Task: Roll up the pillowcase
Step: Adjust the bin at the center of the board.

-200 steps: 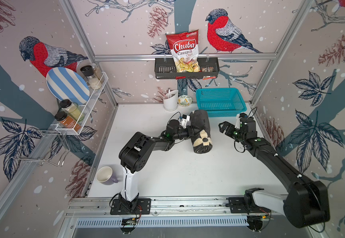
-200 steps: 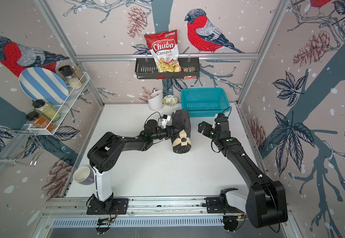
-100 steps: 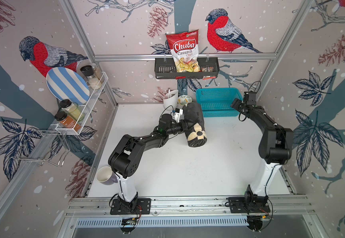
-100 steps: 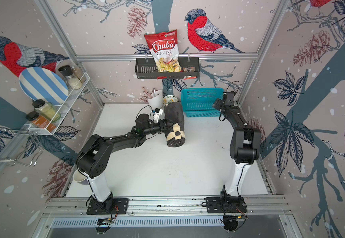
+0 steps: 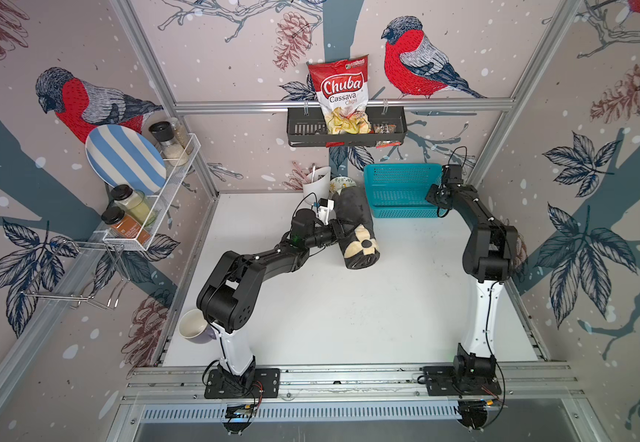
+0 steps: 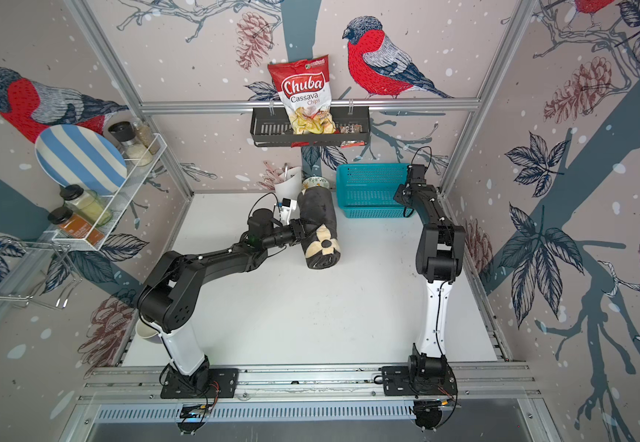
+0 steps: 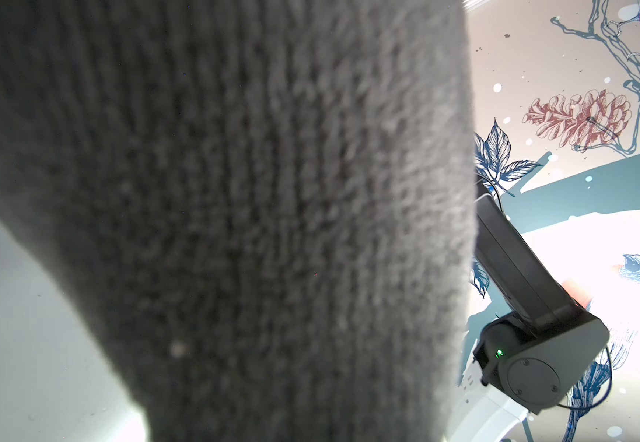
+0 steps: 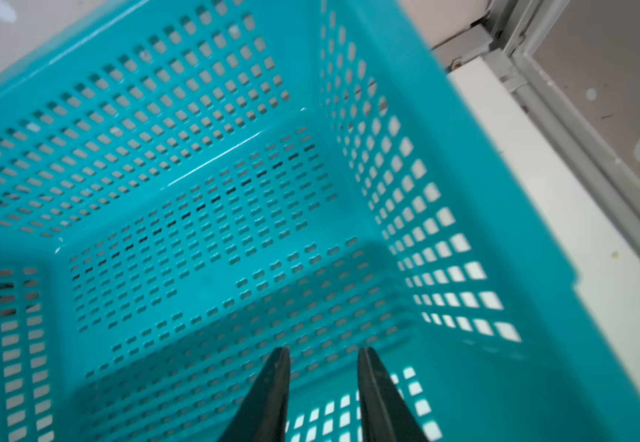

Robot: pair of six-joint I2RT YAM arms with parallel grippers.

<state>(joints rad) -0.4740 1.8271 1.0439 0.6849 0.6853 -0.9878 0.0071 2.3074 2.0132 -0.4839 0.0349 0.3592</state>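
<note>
The pillowcase is a tight black plush roll with a cream flower near its front end, held up off the white table beside the teal basket. My left gripper is shut on the roll's left side. Dark plush fills the left wrist view and hides the fingers. My right gripper hangs over the basket's right end. In the right wrist view its gripper stands open with a narrow gap above the basket's inner wall, holding nothing.
A white utensil cup and a small bowl stand just behind the roll. A mug sits at the front left by the left arm's base. A wire rack hangs on the left wall, a chips bag on the back shelf.
The right arm swung from beside the roll back to the basket, and its fingers narrowed. The left arm carried the roll a little toward the back left.
</note>
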